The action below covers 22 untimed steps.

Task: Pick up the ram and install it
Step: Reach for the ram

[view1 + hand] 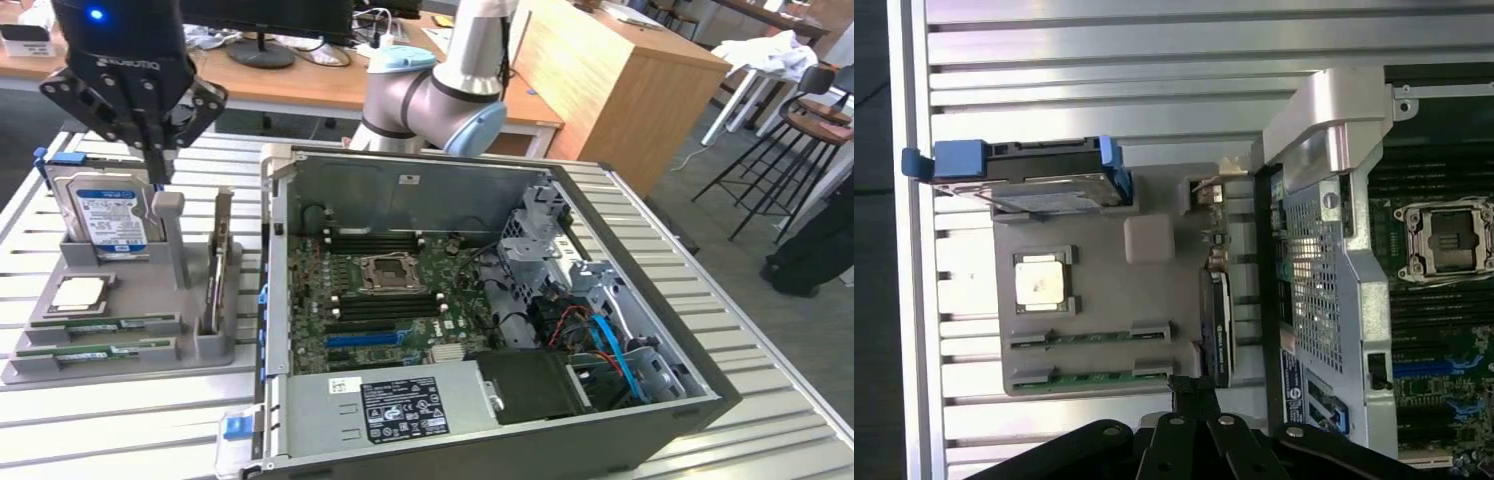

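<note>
The black linkage gripper [158, 172] [1192, 388] has its fingers pressed together and holds nothing. It hangs over the grey moulded fixture tray [180, 300] [1154, 285] without touching it. In the exterior view it is just above the tray's upright post, beside the blue-labelled hard drive [110, 215] [1044, 185].

The long, thin green circuit-board ram stick [120, 323] [1094, 337] stands on edge in a tray slot, and the twin stick [94, 352] [1089, 377] sits in the slot beside it. Neither has been lifted, and I cannot tell which is intended.

Judgement: the stick is light and stiff, but thin and fragile. Only its upper part is exposed. It should be pinched across the two flat faces near mid-length, with light force, and drawn out straight to avoid bending.

The open dark computer case [694, 385] [1324, 120] is at the exterior view's right. Its green motherboard [334, 300] [1444, 160] is exposed. Tray and case both rest on the slatted aluminium table [120, 420].
</note>
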{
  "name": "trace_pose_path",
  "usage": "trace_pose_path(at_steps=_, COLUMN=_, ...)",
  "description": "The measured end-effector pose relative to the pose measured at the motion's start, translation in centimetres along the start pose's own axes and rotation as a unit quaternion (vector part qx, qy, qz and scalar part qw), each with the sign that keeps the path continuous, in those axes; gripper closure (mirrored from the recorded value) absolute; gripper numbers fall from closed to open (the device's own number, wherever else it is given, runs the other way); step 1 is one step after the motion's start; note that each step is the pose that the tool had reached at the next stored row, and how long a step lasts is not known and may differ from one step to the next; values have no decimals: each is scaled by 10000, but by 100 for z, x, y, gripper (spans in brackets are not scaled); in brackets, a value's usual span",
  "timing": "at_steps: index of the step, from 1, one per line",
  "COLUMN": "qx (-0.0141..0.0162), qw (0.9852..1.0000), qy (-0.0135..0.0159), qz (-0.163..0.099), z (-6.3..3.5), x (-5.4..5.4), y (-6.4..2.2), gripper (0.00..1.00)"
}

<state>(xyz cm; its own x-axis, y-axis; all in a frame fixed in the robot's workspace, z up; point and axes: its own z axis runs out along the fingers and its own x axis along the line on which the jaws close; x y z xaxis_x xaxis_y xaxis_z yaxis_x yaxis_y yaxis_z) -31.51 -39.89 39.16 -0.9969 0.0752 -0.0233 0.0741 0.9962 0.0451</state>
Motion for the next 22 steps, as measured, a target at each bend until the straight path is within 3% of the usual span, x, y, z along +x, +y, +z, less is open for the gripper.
trace_pose_path(at_steps=15, qx=1, qw=10000, qy=0, qz=1, z=-5, x=475, y=-35, gripper=90)
trace_pose_path(at_steps=22, qx=0, qw=10000, qy=0, qz=0, z=-6, x=624, y=-47, gripper=90)
